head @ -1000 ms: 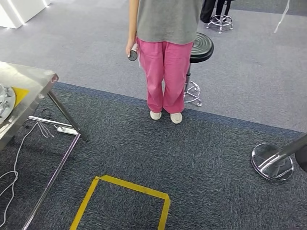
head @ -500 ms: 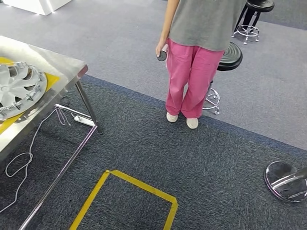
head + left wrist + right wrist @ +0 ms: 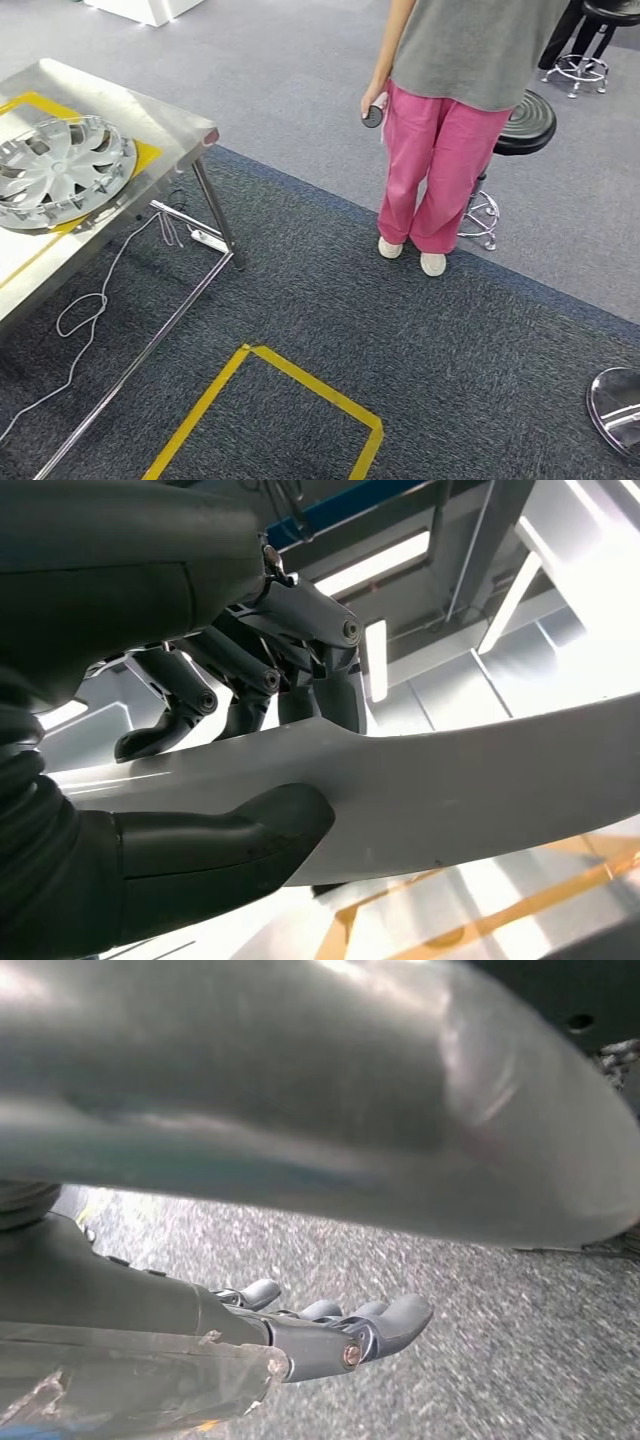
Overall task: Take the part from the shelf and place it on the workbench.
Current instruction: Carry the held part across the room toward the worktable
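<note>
The left hand's fingers (image 3: 249, 675) clasp the part (image 3: 453, 780).

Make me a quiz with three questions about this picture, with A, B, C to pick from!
1. Where does the hubcap lie?
A. on the carpet
B. on the steel workbench
C. on the black stool

2. What colour are the person's trousers?
A. pink
B. blue
C. green

3. What is the robot's left hand doing?
A. hanging open with nothing in it
B. pressing on the carpet
C. gripping a pale part

Answers:
1. B: the hubcap lies flat on the workbench, over its yellow marking.
2. A: the trousers are bright pink under a grey shirt.
3. C: in the left wrist view the left hand has fingers over and thumb under the pale part.
</note>
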